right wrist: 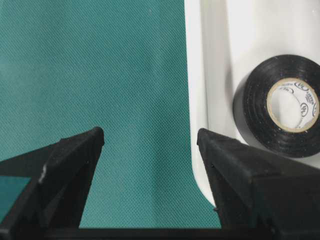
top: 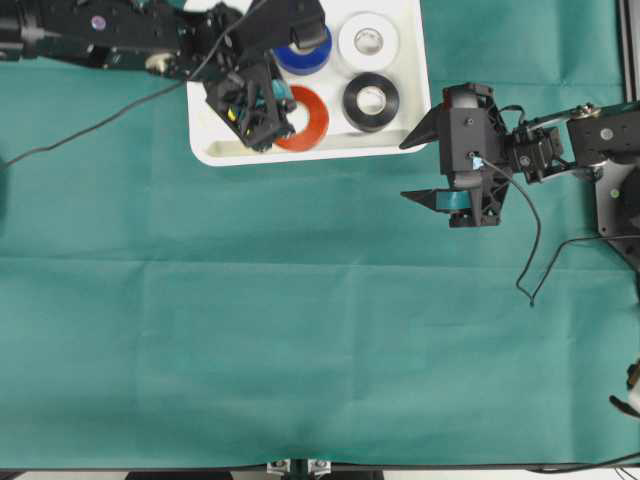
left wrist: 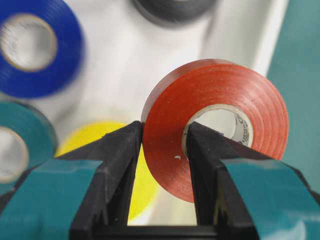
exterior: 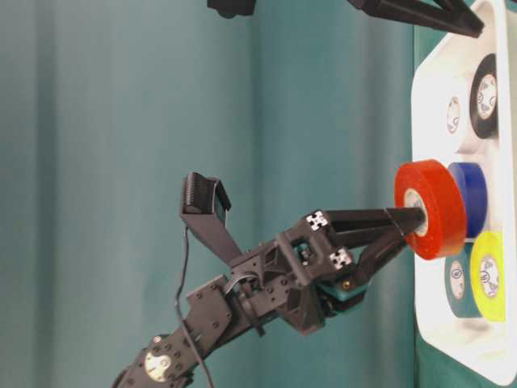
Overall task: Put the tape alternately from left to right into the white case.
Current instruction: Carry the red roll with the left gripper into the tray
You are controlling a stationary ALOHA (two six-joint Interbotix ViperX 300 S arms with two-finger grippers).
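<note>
My left gripper [top: 268,112] is shut on the orange-red tape [top: 312,120], one finger in its core and one outside the wall [left wrist: 164,135]. That roll [exterior: 440,206] hangs just above the white case [top: 340,148], over its front middle. Lying flat in the case are blue tape [top: 305,58], white tape [top: 368,40] and black tape [top: 371,100]. Yellow tape [exterior: 489,275] and teal tape [exterior: 456,279] also lie there, under my left arm. My right gripper [top: 408,170] is open and empty above the cloth by the case's front right corner.
Green cloth [top: 300,330] covers the table down to its front edge. A black cable [top: 530,250] loops on the cloth below the right arm. Another cable [top: 90,130] trails off from the left arm toward the left edge.
</note>
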